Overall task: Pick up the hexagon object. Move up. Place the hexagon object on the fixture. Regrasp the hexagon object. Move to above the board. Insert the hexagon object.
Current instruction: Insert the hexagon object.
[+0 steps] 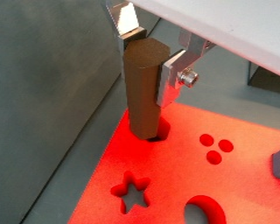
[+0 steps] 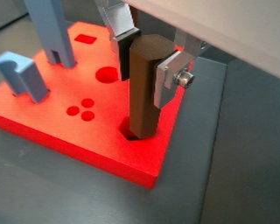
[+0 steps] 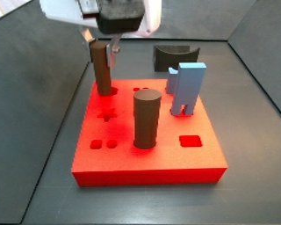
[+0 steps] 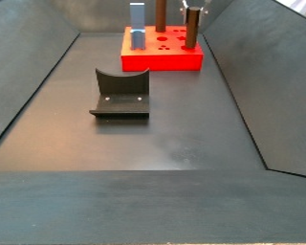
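Straight up and down is how the hexagon object (image 1: 143, 87) stands, and that matters most now. The tool (image 1: 152, 51) sits right on top of it, with its two silver fingers (image 2: 171, 77) closed on the rod's top part, so the rod hangs straight below the tool. The rod's bottom end is still above and a little to one side of a hole at a corner of the red board (image 2: 73, 131), as both wrist views show. In a side view the rod (image 3: 102, 68) hangs above the board (image 3: 149, 163), so I think it has more to go down, though I cannot see how deep the hole is. I think the next move should go over the hole, then straight down along the rod. The fixture (image 4: 121, 94) stands well apart on the table (image 4: 156, 144), with nothing on it.
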Robot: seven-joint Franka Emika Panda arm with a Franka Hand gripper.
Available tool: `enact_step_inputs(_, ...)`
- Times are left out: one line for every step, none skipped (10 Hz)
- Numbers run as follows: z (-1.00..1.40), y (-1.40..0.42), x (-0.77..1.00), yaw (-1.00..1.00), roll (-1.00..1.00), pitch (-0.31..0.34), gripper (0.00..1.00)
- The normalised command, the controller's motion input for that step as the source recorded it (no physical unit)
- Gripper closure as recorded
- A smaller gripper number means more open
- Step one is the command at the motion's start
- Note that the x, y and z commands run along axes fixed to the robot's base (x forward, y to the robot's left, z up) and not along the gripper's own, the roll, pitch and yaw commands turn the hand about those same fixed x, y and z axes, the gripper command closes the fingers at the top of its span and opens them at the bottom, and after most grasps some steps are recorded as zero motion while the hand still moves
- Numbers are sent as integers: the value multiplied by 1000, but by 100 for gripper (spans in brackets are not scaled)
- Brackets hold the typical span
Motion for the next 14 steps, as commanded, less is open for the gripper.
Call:
enact_step_inputs(-454, 0, 0, 0, 0, -36, 100)
enact_step_inputs(-549, 0, 363, 0, 0, 0, 100)
enact_step_inputs(-557, 57, 520, 0, 79, 50, 100)
enact_step_inputs(-251, 0, 243, 0, 1, 1, 100)
enact_step_inputs(-86, 0, 60, 0, 0, 0, 100)
enact_step_inputs(-160, 89, -3, 0, 0, 11, 100)
enact_step_inputs(-237, 60, 0, 0, 0, 0, 100)
enact_step_inputs(-434, 214, 111, 0, 0, 39, 100)
enact_step_inputs(-531, 260, 63, -11, 0, 11, 100)
enact_step_inputs(-351, 0, 3, 0, -29, -66, 100)
enact_step_inputs(-451, -86, 0, 0, -4, -97, 100)
enact_step_inputs(-646, -200, 0, 0, 40, -113, 100)
enact_step_inputs(-897, -240, 0, -9, 133, -103, 100)
enact_step_inputs(-980, -220, 0, -6, 137, -107, 100)
